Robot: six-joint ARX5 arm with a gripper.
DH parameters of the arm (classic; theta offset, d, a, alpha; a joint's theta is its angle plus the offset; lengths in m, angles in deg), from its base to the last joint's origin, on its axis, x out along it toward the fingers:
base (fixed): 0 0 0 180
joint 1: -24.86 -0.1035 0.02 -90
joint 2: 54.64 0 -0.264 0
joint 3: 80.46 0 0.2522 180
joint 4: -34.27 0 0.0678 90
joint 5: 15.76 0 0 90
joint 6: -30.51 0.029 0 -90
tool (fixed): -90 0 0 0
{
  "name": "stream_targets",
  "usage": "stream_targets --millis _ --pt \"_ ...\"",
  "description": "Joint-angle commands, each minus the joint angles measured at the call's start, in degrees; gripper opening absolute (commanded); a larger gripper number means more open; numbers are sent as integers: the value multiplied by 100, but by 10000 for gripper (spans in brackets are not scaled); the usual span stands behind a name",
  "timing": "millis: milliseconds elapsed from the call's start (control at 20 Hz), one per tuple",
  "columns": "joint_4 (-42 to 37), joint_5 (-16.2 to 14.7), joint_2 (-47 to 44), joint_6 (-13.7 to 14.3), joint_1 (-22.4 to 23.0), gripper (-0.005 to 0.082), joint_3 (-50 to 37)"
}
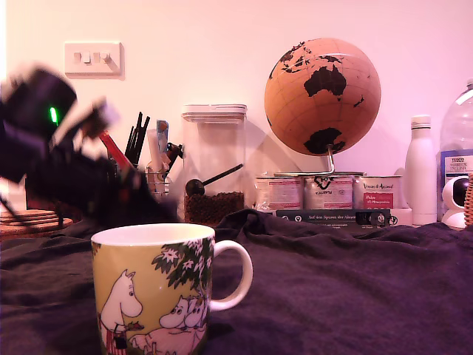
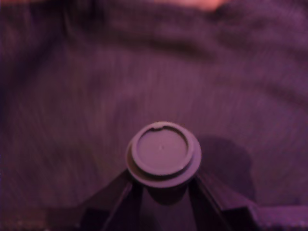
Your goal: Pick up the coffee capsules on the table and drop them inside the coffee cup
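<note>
The pincer [image 2: 162,185] was clamped on a coffee capsule [image 2: 163,154], flat round face toward the wrist camera, with the wrinkled surface [image 2: 72,96] beyond it; the coffee cup [image 1: 155,292] sat in front of the blurred arm

Coffee cup [image 1: 153,292] — yellow-green, white rim and handle, white cartoon figures, flowering tree. Table [image 1: 347,288] fabric dark navy-purple. Capsule [image 2: 162,153] purple-grey under tint. Globe [image 1: 322,96] — tan, black continents.

surface: dark navy-purple wrinkled fabric table [image 1: 355,281] | on it: yellow-green ceramic mug with white handle and cartoon figures [image 1: 159,292], sitting up front | fabric bunches up right behind the mug
</note>
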Motion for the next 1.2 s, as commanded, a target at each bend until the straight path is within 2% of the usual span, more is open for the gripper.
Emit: stream_targets --millis 0,300,650,850,1150 --pt "13 -44 247 15 22 180 -234" --pt "9 -44 1237 -101 22 180 -916" --pt "4 -48 2343 -415 90 180 -1744" --pt "111 -44 2992 -717 348 180 -2107" --pt "675 101 3923 -831 804 180 -2402"
